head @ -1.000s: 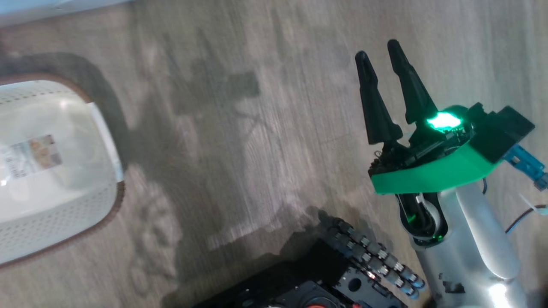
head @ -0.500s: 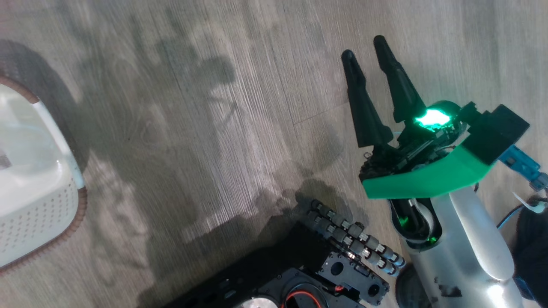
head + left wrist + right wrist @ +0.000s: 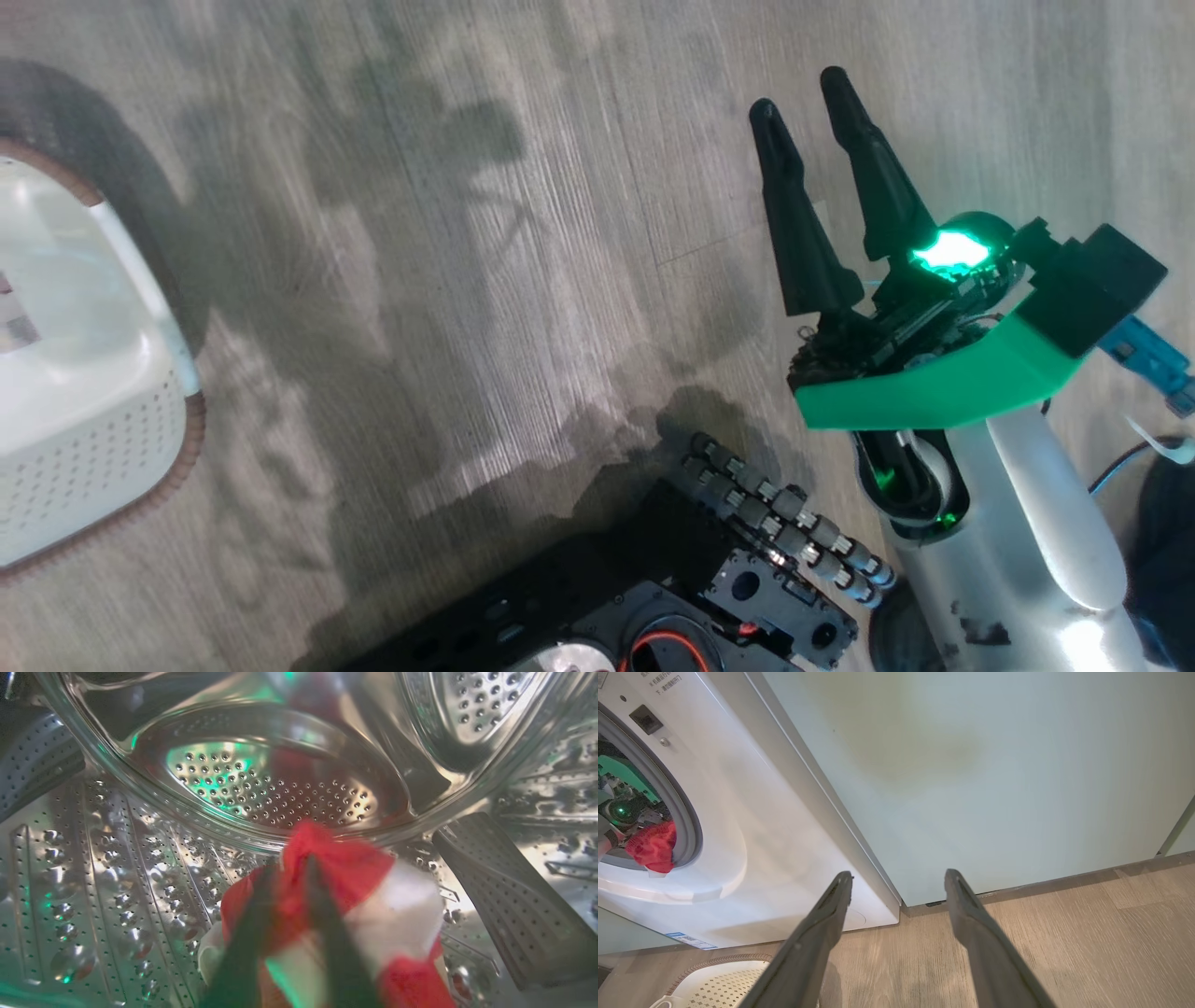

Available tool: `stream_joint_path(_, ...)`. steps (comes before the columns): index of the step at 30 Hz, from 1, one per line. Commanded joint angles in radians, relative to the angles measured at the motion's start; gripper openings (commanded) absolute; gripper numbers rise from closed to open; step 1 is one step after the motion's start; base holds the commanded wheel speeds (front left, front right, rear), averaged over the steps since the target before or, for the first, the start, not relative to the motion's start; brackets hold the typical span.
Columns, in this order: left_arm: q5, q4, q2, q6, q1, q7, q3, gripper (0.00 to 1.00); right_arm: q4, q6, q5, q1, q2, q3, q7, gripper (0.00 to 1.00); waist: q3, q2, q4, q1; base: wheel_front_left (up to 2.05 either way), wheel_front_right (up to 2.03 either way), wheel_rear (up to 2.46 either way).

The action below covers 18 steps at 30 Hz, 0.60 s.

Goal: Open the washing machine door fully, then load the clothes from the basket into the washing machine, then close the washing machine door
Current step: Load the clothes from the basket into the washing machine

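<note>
Cream basket less in view now.

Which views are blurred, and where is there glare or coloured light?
Head view: the wooden floor is streaked by motion blur and carries dark shadows. Left wrist view: the left hand and the red clothes are out of focus; the steel drum glints, with green reflections. Right wrist view: sharp, evenly lit.
</note>
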Motion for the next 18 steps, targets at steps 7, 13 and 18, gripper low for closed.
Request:
stream_joint_path(7,-0.034,-0.012,-0.001,-0.032,0.065,-0.031,-0.006,1.0,-0.026,0.0,-0.037,0.015,-0.004,-0.009,-0.009,1.0,-0.044,0.0,0.053,0.0,0.0,0.0,0.0)
stream_joint_path(13,-0.086,-0.052,-0.052,-0.054,0.176,-0.121,0.007,1.0,-0.013,0.0,-0.077,0.018,-0.004,-0.029,-0.009,1.0,-0.103,0.0,0.108,0.0,0.0,0.0,0.0)
stream_joint_path(18,-0.118,-0.149,-0.081,-0.049,0.341,-0.22,0.022,1.0,0.002,0.0,-0.116,0.029,-0.004,-0.044,-0.009,1.0,-0.166,0.0,0.163,0.0,0.0,0.0,0.0)
